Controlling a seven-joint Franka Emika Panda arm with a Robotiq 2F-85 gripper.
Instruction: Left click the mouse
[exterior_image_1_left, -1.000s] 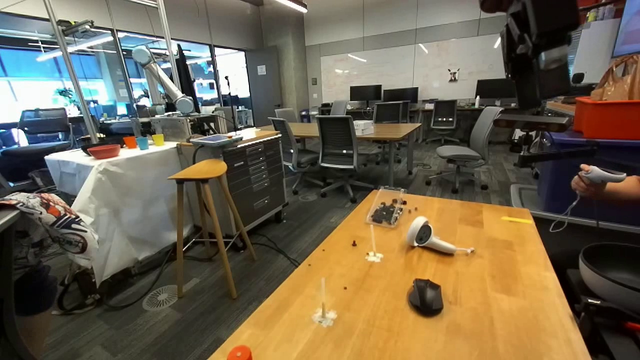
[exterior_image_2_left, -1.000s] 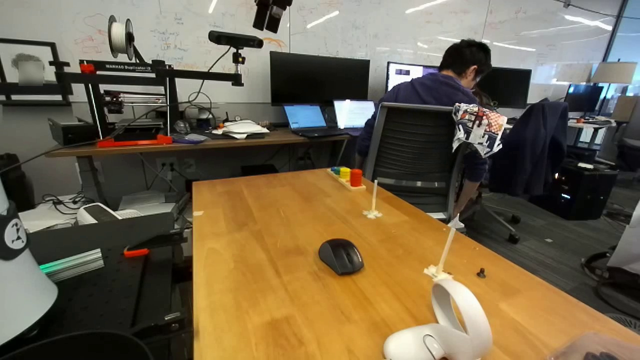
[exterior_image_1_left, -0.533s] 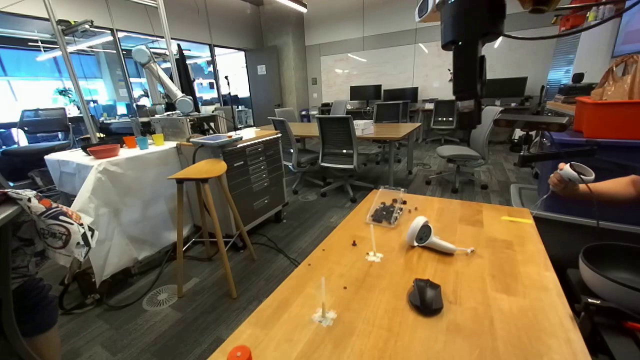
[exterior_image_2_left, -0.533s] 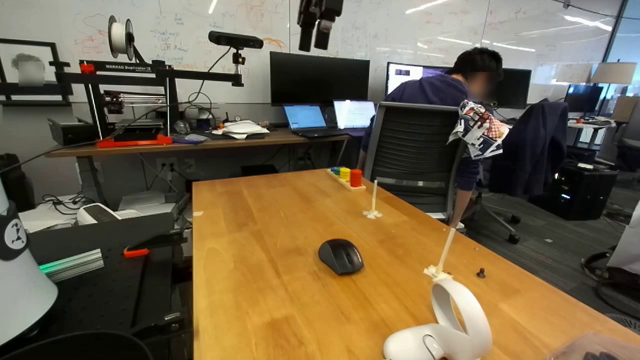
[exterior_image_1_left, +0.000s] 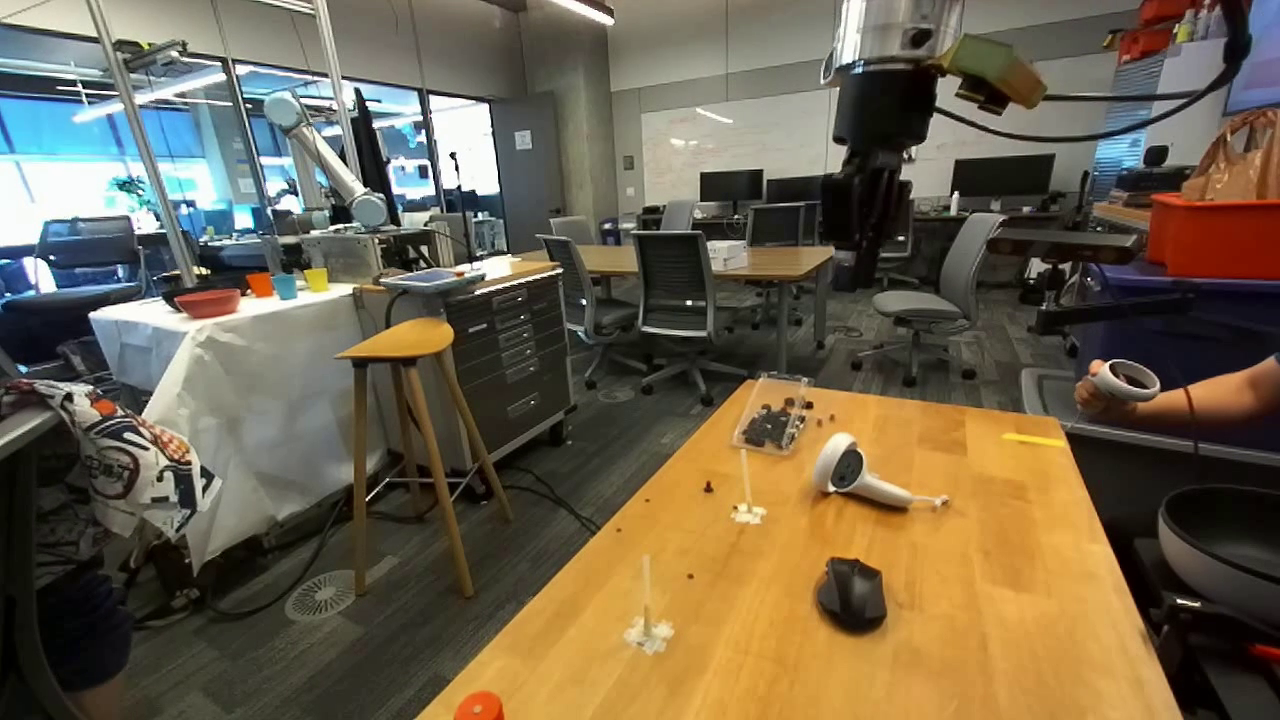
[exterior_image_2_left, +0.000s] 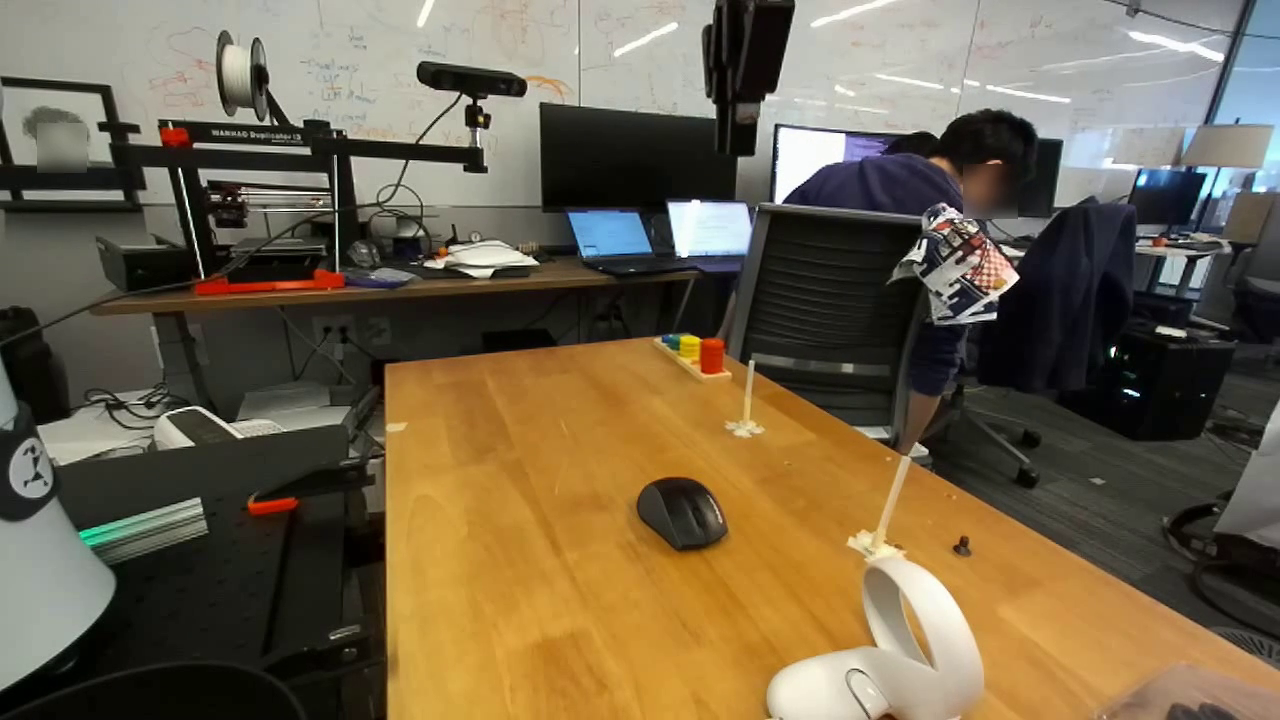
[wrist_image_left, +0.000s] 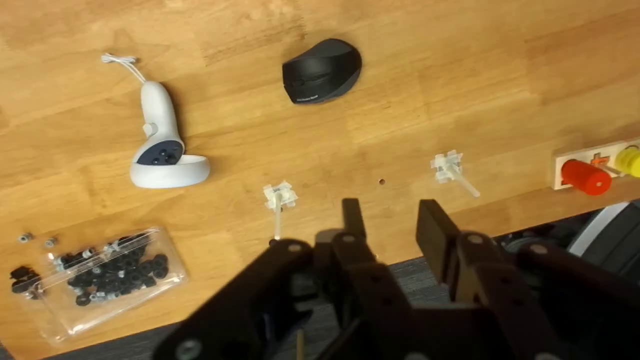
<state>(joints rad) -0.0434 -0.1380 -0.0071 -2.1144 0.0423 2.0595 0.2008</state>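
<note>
The black mouse (wrist_image_left: 324, 72) lies on the wooden table in all views, its domed top uncovered. My gripper (wrist_image_left: 387, 210) hangs in the air well above the table, fingers pointing down in both exterior views. In the wrist view a gap shows between its pads, narrower than a wide spread, and nothing is between them. The mouse is apart from the fingers, towards the top of the wrist view. An exterior view has the gripper (exterior_image_1_left: 853, 272) high over the table's far part; the mouse (exterior_image_1_left: 852, 596) is lower in that picture.
Two thin upright sticks (exterior_image_2_left: 748, 395) are taped to the table (exterior_image_2_left: 520, 480). A white-and-grey controller (wrist_image_left: 160, 130), a clear box of dark bits (wrist_image_left: 115, 275) and a coloured peg toy (wrist_image_left: 585, 177) also rest on it. A person holds a controller (exterior_image_1_left: 1125, 380) beside the table.
My gripper has swung across, leftward in one exterior view and rightward and lower in the other. Its jaws have come closer together. The mouse has not moved.
</note>
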